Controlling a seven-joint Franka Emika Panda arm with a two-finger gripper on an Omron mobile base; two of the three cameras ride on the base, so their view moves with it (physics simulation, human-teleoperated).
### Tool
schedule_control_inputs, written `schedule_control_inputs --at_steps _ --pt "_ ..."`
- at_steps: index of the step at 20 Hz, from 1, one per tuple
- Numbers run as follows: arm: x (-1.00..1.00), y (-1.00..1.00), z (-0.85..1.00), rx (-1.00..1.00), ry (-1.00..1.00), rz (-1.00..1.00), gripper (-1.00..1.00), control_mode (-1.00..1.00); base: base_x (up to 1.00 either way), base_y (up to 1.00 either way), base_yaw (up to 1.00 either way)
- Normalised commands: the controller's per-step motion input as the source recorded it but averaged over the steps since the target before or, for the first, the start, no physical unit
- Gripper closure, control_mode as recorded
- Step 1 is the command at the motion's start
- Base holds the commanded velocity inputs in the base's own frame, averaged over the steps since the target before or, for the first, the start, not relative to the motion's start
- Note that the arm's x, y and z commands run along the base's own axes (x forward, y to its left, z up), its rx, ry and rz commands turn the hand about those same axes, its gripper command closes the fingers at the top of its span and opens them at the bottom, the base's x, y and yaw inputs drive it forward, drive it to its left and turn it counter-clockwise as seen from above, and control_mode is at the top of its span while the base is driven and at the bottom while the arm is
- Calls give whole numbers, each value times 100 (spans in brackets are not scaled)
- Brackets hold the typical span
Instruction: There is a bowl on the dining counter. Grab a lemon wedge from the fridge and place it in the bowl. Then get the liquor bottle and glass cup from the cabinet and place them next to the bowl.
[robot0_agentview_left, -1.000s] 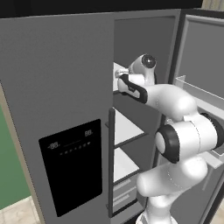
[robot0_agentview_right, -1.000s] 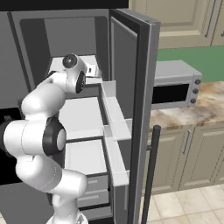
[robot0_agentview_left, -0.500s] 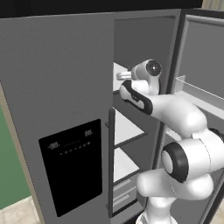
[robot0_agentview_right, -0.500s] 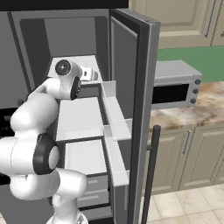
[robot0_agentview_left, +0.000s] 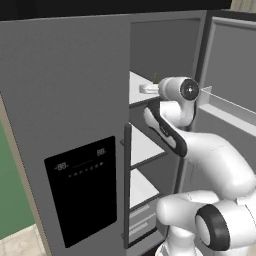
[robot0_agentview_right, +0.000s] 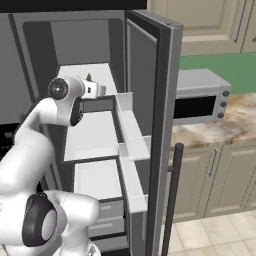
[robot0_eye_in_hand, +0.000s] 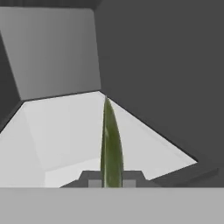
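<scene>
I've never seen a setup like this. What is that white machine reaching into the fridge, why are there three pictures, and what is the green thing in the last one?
It is a white robot arm on a driving base, in a computer-rendered kitchen. Two pictures come from cameras on the base, behind the arm to its left and right. They show the arm reaching onto a white shelf inside the open grey fridge. The third comes from a camera on the hand itself, looking along the gripper. The gripper is shut on the lemon wedge, the green sliver standing upright between its two small fingertips. To the right of the fridge, a microwave sits on a marbled worktop.
</scene>
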Motion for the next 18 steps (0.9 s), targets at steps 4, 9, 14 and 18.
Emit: schedule_control_inputs --at_steps 4,9,14,18 --pt "-67 0 78 9 0 -5 100 -100 0 0 0" --pt "-74 0 61 10 0 -6 100 -100 0 0 0" --pt "-90 0 24 6 0 -4 100 -100 0 0 0" --pt "-99 0 15 4 -3 -4 100 -100 0 0 0"
